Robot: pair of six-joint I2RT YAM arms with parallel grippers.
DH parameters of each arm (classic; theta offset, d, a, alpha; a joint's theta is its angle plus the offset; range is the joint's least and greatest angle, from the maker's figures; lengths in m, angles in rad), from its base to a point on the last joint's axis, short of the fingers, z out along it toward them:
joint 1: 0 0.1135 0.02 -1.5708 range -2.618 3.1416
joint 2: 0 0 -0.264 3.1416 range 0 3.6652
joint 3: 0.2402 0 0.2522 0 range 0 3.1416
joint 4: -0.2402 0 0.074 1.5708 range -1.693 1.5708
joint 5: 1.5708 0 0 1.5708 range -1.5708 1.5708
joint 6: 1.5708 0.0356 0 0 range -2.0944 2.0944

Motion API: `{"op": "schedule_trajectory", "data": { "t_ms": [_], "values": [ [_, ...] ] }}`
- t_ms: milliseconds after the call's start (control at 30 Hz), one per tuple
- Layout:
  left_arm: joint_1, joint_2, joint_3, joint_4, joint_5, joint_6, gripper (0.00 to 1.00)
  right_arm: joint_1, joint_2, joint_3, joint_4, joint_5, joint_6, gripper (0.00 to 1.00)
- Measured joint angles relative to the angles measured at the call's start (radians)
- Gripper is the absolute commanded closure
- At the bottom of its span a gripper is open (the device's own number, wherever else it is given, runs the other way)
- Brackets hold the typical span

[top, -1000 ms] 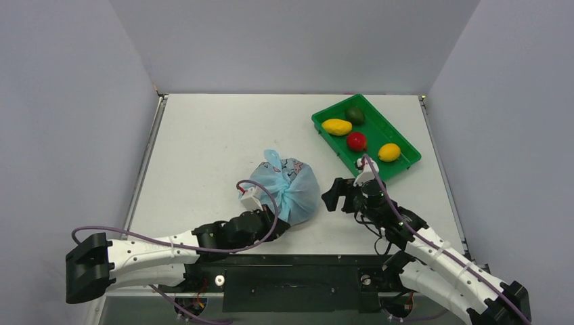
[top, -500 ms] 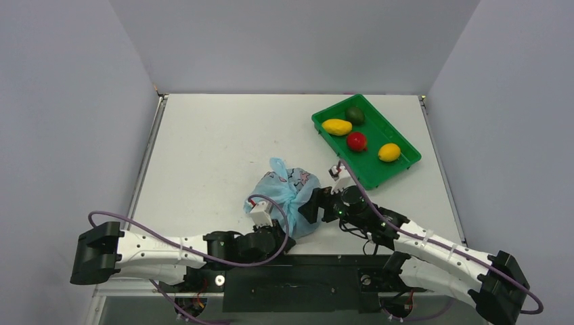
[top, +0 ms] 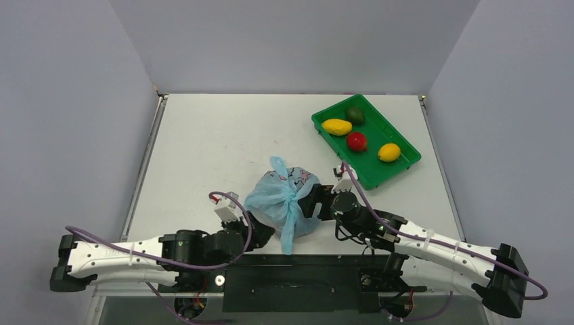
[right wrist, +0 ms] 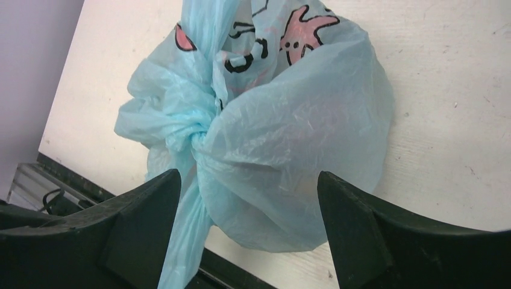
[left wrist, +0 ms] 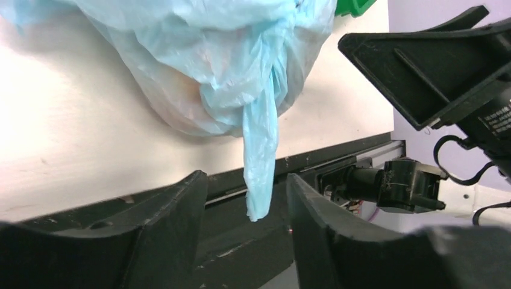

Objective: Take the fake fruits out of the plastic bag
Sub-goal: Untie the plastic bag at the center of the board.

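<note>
The plastic bag (top: pixel 283 196) is light blue, knotted shut, and lies near the table's front edge. One loose handle strip (top: pixel 290 237) trails over that edge. The fake fruits are hidden inside it; only a faint orange-pink tint (left wrist: pixel 181 90) shows through the plastic. My left gripper (top: pixel 262 228) is at the bag's left front. In the left wrist view it (left wrist: pixel 246 177) is open, with the strip's end (left wrist: pixel 259 192) hanging loose between the fingers. My right gripper (top: pixel 313 202) is at the bag's right side. In the right wrist view it (right wrist: pixel 248 177) is wide open, its fingers flanking the bag (right wrist: pixel 283 150).
A green tray (top: pixel 399 166) stands at the back right, holding two yellow fruits, a red one (top: pixel 357 141) and a dark green one. The table's front edge with its black rail (top: pixel 291 261) runs just below the bag. Grey walls close in three sides.
My left gripper has opened, let go of the bag's handle strip and drawn back to the left. The strip now hangs over the front edge. My right gripper moved in against the bag.
</note>
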Motion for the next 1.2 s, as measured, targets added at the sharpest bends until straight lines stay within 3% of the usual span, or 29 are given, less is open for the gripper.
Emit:
{"op": "schedule_trajectory", "data": {
  "t_ms": [67, 200, 367, 567, 700, 833, 1033, 1200],
  "values": [
    [0.006, -0.053, 0.014, -0.056, -0.037, 0.011, 0.19, 0.003, 0.031, 0.031, -0.003, 0.021, 0.014, 0.22],
    [0.041, -0.095, 0.082, -0.098, -0.106, 0.095, 0.04, 0.014, 0.078, 0.075, -0.016, 0.064, 0.034, 0.22],
    [0.201, 0.021, 0.241, -0.091, -0.091, 0.282, 0.03, 0.019, 0.124, 0.103, -0.025, 0.111, 0.045, 0.24],
    [0.504, 0.247, 0.351, -0.027, 0.142, 0.457, 0.04, 0.031, 0.169, 0.116, -0.024, 0.129, 0.043, 0.28],
    [0.558, 0.388, 0.366, -0.002, 0.247, 0.524, 0.04, 0.037, 0.182, 0.116, -0.022, 0.134, 0.042, 0.32],
    [0.562, 0.527, 0.431, 0.013, 0.314, 0.568, 0.10, 0.051, 0.187, 0.115, -0.011, 0.135, 0.041, 0.37],
    [0.562, 0.614, 0.446, 0.064, 0.382, 0.587, 0.26, 0.058, 0.187, 0.110, 0.002, 0.136, 0.030, 0.48],
    [0.562, 0.609, 0.398, 0.127, 0.411, 0.566, 0.49, 0.058, 0.187, 0.098, 0.019, 0.136, 0.019, 0.46]
  ]
}}
